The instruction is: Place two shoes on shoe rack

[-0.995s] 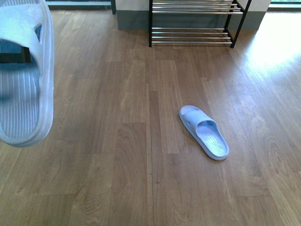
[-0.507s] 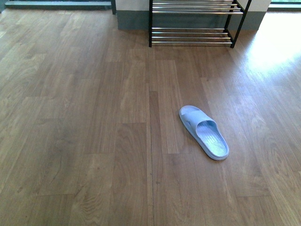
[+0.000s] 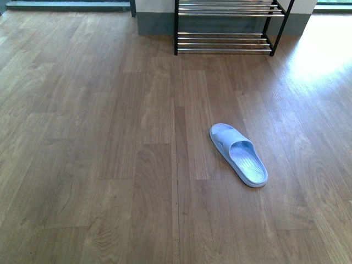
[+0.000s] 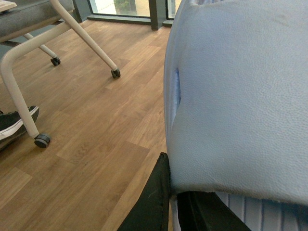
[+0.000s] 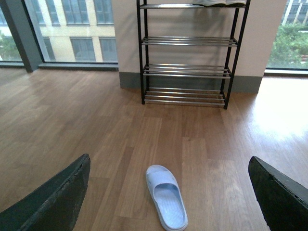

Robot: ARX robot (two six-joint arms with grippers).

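Observation:
One light blue slipper (image 3: 238, 155) lies sole-down on the wood floor, right of centre, toe toward the shoe rack (image 3: 224, 41) against the far wall. The right wrist view shows this slipper (image 5: 166, 196) below and between my right gripper's (image 5: 168, 160) wide-open fingers, well above it; the rack (image 5: 185, 67) stands beyond. The other light blue slipper (image 4: 240, 96) fills the right half of the left wrist view, and my left gripper (image 4: 174, 195) is shut on its strap edge. Neither arm appears in the front view.
White table legs on castors (image 4: 42, 139) and a black sneaker with a white sole (image 4: 14, 122) are near the left arm. Pale objects (image 5: 216, 2) sit on the rack's top tier. Floor-length windows (image 5: 72, 29) flank the rack's wall.
The held slipper, seen at the left edge of the front view a second ago, has moved out of that view. The slipper on the floor has not moved.

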